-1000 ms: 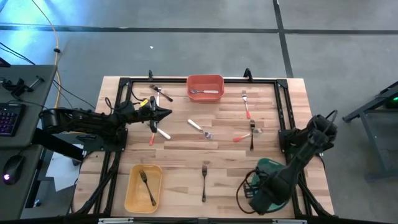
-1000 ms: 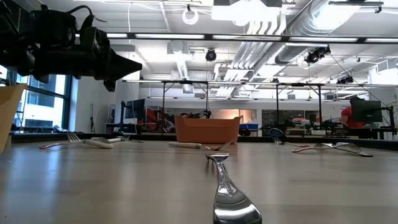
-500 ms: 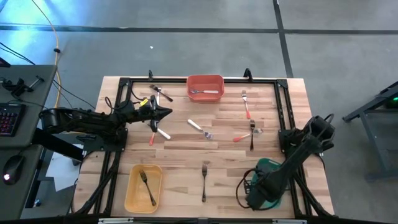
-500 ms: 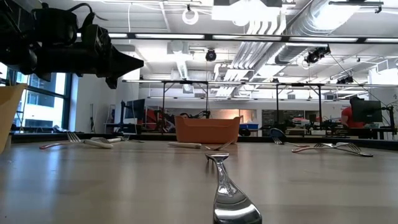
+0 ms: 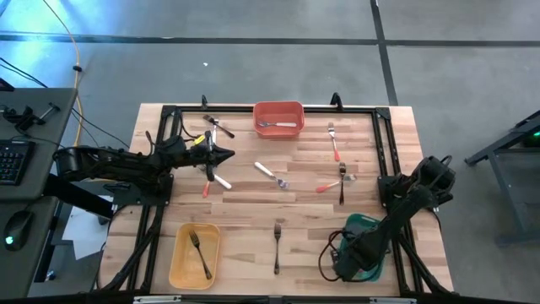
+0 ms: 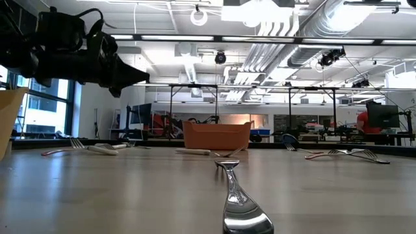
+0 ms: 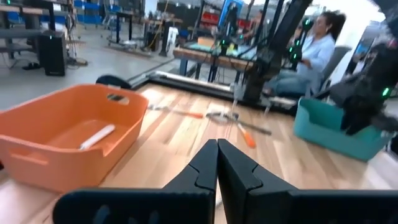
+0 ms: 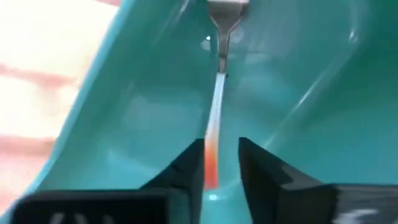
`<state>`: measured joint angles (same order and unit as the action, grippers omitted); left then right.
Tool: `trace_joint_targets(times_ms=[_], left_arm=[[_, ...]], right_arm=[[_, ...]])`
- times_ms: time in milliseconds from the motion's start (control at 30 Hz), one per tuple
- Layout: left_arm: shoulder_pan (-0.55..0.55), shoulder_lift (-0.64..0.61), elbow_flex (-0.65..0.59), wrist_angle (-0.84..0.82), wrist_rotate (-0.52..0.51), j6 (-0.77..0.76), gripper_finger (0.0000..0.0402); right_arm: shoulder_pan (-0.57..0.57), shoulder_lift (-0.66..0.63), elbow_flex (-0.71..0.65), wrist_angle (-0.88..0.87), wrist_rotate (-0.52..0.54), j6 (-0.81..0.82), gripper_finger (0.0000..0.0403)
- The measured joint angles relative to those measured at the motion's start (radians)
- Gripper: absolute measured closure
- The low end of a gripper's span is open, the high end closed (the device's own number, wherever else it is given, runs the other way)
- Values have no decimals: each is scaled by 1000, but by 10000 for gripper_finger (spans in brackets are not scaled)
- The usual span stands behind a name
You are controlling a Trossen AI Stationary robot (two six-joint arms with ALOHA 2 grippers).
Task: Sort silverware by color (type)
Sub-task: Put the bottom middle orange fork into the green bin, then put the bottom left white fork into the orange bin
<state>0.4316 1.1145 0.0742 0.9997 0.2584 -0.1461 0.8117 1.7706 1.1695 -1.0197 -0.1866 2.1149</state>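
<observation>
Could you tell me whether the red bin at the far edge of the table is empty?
Not empty. The high view shows one white-handled utensil lying inside the red bin, and the left wrist view shows it there too.

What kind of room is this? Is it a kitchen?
Probably not a kitchen. It looks like a robot lab or workshop: bare ceiling pipes overhead, workbenches with equipment behind the wooden table, and a computer keyboard on a side desk.

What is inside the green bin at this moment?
Inside the green bin lies one red-handled utensil, seen between the open fingers of the right hand. In the high view the right arm covers most of the bin, so anything else inside cannot be seen.
</observation>
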Motion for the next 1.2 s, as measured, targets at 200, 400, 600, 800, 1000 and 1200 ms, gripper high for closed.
trace_joint_targets(times_ms=[200, 400, 600, 800, 1000, 1200], left_arm=[[0, 0, 0, -73, 2, 29, 401], [-1, 0, 0, -122, 52, 62, 401], [-1, 0, 0, -125, 122, 94, 401], [-1, -1, 78, -309, 243, 134, 402], [-2, -1, 234, -664, 257, 178, 401], [-62, 12, 400, -1084, 170, 221, 401]], right_arm=[[-34, -86, 53, -134, 28, -200, 280], [-112, -221, 53, -220, 374, -469, 345], [-252, -353, -87, 96, 696, -995, 390], [-480, -439, -422, 920, 592, -1563, 399], [-709, -400, -657, 1643, 356, -1921, 402], [-811, -347, -711, 1842, 283, -2024, 402]])
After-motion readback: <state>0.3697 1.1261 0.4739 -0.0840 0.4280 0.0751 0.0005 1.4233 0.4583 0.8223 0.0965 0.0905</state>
